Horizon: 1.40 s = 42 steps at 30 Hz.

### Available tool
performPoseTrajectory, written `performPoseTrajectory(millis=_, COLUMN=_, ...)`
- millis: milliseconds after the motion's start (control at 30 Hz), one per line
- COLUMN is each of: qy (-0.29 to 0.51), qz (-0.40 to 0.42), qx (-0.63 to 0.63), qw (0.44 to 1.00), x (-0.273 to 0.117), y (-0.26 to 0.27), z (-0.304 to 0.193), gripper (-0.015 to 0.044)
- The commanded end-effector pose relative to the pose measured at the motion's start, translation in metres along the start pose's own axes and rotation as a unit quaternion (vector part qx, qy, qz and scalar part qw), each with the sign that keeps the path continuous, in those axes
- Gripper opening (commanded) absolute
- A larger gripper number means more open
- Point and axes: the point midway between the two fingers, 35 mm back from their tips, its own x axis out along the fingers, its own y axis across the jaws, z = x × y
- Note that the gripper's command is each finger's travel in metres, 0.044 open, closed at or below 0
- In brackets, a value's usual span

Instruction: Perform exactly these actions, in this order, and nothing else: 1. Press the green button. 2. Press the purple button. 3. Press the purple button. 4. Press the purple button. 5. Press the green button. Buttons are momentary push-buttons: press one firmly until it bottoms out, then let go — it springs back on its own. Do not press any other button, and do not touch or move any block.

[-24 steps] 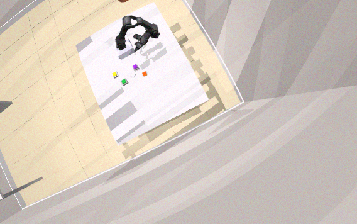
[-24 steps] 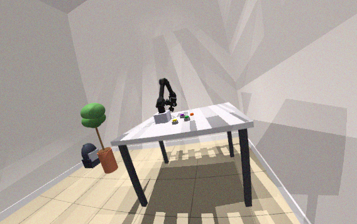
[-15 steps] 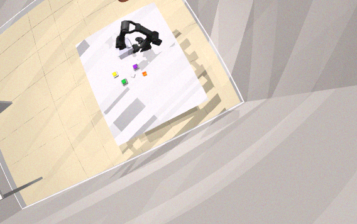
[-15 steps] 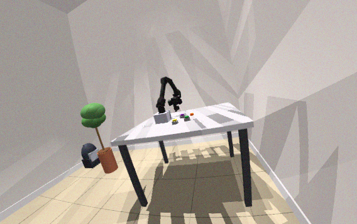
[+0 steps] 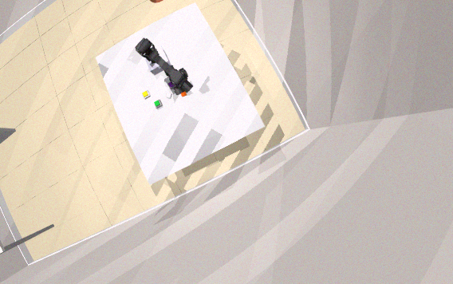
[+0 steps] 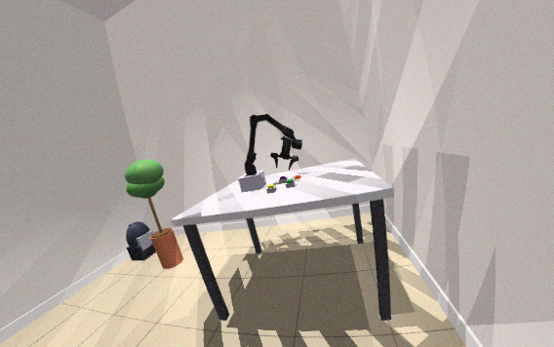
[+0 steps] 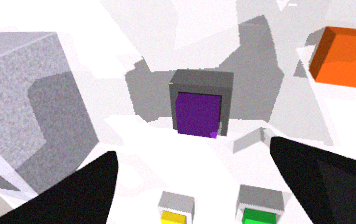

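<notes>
My gripper [image 6: 284,168] [image 7: 195,151] is open with nothing between its wide-set fingers, and hangs above the table over the button area. The purple button [image 5: 171,84] [image 6: 283,178] [image 7: 198,114] on its dark grey housing lies ahead of the fingertips in the wrist view, between their lines; the arm partly covers it in the top view. The green button [image 5: 158,104] [image 6: 290,181] [image 7: 259,217] sits at the bottom edge of the wrist view, right of centre. No finger touches either button.
A yellow button [image 5: 145,94] [image 6: 271,187] [image 7: 173,218] stands beside the green one. An orange block [image 5: 183,94] [image 6: 297,177] [image 7: 340,57] lies on the purple button's other side. A small whitish piece [image 5: 169,95] [image 7: 250,141] lies near the purple button. The grey arm base [image 6: 252,180] [image 7: 50,100] is at left.
</notes>
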Motion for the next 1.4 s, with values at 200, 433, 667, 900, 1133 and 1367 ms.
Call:
performPoseTrajectory(millis=200, qy=-0.152, qz=-0.02, qx=0.483, qw=0.862, x=-0.008, y=-0.04, z=-0.109, gripper=0.04)
performPoseTrajectory(millis=433, qy=-0.213, qz=-0.022, qx=0.703, qw=0.678, x=-0.007, y=-0.037, z=-0.187, gripper=0.04)
performPoseTrajectory(millis=667, qy=-0.213, qz=-0.022, qx=0.703, qw=0.678, x=0.006, y=-0.043, z=-0.184, gripper=0.0348)
performPoseTrajectory(millis=900, qy=-0.213, qz=-0.022, qx=0.703, qw=0.678, x=0.049, y=-0.057, z=-0.171, gripper=0.0164)
performPoseTrajectory(millis=1133, qy=-0.213, qz=-0.022, qx=0.703, qw=0.678, x=0.049, y=-0.057, z=-0.171, gripper=0.002)
performPoseTrajectory(millis=1367, qy=-0.213, qz=-0.022, qx=0.703, qw=0.678, x=0.049, y=-0.057, z=-0.171, gripper=0.002)
